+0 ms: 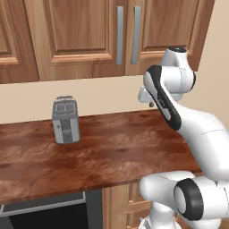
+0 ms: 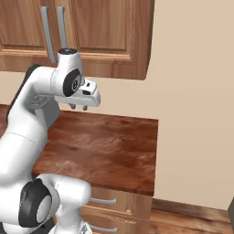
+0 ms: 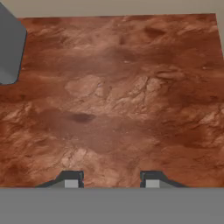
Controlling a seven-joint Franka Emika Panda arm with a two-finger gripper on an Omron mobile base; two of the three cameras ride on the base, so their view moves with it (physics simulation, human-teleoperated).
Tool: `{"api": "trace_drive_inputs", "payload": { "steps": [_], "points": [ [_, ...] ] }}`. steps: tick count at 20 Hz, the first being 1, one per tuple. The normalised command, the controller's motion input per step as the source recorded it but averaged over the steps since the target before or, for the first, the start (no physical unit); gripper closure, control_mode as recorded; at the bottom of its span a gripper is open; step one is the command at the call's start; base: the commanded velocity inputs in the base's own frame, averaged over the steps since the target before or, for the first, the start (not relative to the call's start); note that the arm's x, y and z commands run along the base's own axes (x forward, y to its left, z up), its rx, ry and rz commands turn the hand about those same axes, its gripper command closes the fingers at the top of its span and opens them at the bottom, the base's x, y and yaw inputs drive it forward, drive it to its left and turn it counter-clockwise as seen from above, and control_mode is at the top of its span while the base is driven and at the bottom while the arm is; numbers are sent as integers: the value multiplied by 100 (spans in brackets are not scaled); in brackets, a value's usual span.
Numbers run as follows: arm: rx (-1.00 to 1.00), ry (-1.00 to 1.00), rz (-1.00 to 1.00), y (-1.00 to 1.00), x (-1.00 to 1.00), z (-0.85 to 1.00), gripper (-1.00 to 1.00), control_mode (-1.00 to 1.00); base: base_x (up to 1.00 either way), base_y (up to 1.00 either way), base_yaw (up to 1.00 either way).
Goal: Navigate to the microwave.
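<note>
1. No brand, label or writing can be read on anything from where I stand.
2. The arm's two-finger tool hangs in the air above the reddish-brown wood-grain bench, pointing down at it and touching nothing.
3. In the hand view the tool has its two dark tips spread well apart, with bare bench top between them and nothing pinched.
4. A small grey metal two-slot toaster stands upright on the bench, well off to the tool's left and a little behind it, near the back wall. A grey rounded shape at the left edge of the hand view is probably the same toaster.
5. Above the tool hang brown wooden wall cabinets with two long grey vertical handles side by side.
6. To the tool's right the bench ends at a square corner, with plain beige wall beyond.
7. Below the bench's front edge, left of the tool, sits a black-fronted appliance with a grey top bar. I cannot tell what it is.
</note>
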Motion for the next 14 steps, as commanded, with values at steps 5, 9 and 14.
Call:
{"api": "trace_drive_inputs", "payload": {
  "steps": [5,9,14],
  "points": [
    [0,0,0,-1,-79,0,-100,-100,0,0,0],
    [0,-4,0,0,-100,0,-100,-100,0,0,0],
    [0,-30,0,0,-97,0,-100,-100,0,0,0]
  ]
}}
